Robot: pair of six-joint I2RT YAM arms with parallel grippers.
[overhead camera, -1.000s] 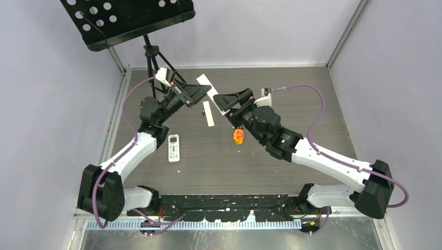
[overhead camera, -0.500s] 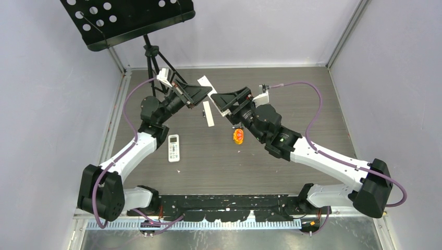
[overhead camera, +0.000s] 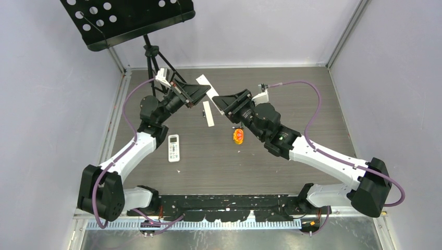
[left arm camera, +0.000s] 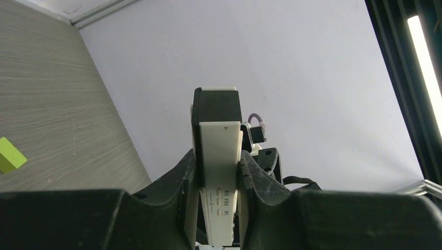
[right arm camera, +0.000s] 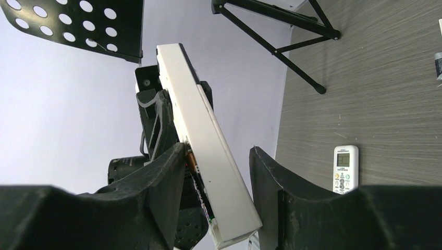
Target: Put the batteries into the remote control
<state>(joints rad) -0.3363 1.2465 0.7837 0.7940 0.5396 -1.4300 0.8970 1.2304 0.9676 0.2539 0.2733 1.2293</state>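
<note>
My left gripper [overhead camera: 200, 92] is shut on a long white remote control [overhead camera: 206, 86] and holds it up off the table at the back. In the left wrist view the remote [left arm camera: 221, 156] stands clamped between both fingers. My right gripper [overhead camera: 224, 104] is open, its jaws on either side of the remote's lower end [right arm camera: 213, 151]. A copper-tipped battery [right arm camera: 192, 160] shows in the remote's open side, against my right gripper's left finger [right arm camera: 167, 172]. The other finger stays clear of the remote. One small dark battery [overhead camera: 202, 114] lies on the table beside a white strip [overhead camera: 208, 113].
A small white remote with a screen [overhead camera: 173, 147] lies on the table left of centre and shows in the right wrist view [right arm camera: 345, 169]. An orange-yellow toy [overhead camera: 238, 136] sits under the right arm. A black music stand [overhead camera: 135, 21] stands at the back left. A lime-green block [left arm camera: 10, 155] lies on the table.
My right gripper has shifted slightly left, closer round the held remote. The left arm and the remote have barely moved.
</note>
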